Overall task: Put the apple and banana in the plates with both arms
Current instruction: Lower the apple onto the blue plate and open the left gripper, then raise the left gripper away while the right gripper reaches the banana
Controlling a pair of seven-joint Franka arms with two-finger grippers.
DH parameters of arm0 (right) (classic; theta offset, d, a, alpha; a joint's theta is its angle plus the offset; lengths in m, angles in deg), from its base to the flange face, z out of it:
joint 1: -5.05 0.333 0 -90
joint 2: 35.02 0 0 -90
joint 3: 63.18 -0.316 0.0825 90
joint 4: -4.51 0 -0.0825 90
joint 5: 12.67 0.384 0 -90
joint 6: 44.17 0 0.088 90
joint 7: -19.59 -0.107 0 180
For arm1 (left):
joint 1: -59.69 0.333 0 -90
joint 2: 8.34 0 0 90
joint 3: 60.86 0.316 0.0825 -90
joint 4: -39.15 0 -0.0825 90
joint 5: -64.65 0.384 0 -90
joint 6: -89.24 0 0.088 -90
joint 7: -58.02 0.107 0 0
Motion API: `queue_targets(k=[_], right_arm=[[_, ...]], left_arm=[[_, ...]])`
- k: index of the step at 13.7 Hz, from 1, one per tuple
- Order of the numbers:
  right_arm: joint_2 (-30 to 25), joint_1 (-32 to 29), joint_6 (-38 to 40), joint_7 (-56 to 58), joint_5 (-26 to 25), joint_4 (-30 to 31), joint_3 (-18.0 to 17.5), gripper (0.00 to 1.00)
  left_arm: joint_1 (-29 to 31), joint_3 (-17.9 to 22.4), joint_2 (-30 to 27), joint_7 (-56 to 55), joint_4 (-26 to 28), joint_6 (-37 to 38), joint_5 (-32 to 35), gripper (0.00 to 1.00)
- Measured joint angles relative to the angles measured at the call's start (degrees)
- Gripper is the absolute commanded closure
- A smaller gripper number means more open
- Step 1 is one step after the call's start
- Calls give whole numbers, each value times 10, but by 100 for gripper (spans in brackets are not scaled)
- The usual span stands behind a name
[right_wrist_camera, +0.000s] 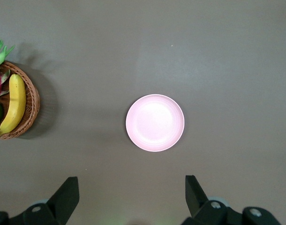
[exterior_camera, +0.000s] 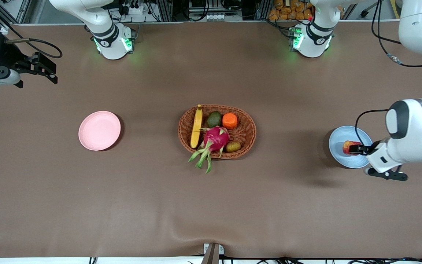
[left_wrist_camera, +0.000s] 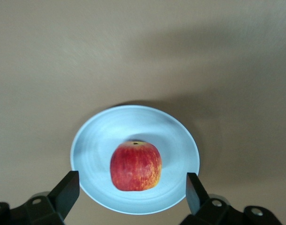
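The apple (left_wrist_camera: 135, 166) rests on the blue plate (left_wrist_camera: 94, 140), released; the left gripper (left_wrist_camera: 132, 191) hovers over it, jaws spread. The right gripper (right_wrist_camera: 131, 196) waits, jaws spread, high over the counter (exterior_camera: 211, 205) beside the pink plate (exterior_camera: 99, 130). The banana (exterior_camera: 196, 126) lies in the wicker basket (exterior_camera: 248, 126), unpicked.

Front view: high above the tabletop (exterior_camera: 86, 205), facing the arm bases, taking in everything. Left wrist view: close, looking straight down between left end effector (left_wrist_camera: 132, 187) fingers onto blue plate (left_wrist_camera: 91, 150), seen also from the front (exterior_camera: 337, 137). Right wrist view: higher up, above pink plate (right_wrist_camera: 154, 123), shared with the front (exterior_camera: 99, 130), plus basket (right_wrist_camera: 33, 105) edge.
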Motion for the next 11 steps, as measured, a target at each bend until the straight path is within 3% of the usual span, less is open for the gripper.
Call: queue_targets(k=[4,11], right_arm=[[5,24,1,2,0,1,-1,0],[36,148,-4,1,0,1,-4,0]], left_arm=[[1,-4,-4,0,-32,3,0,0],[0,-23,-33,17,-85,9,-12,0]])
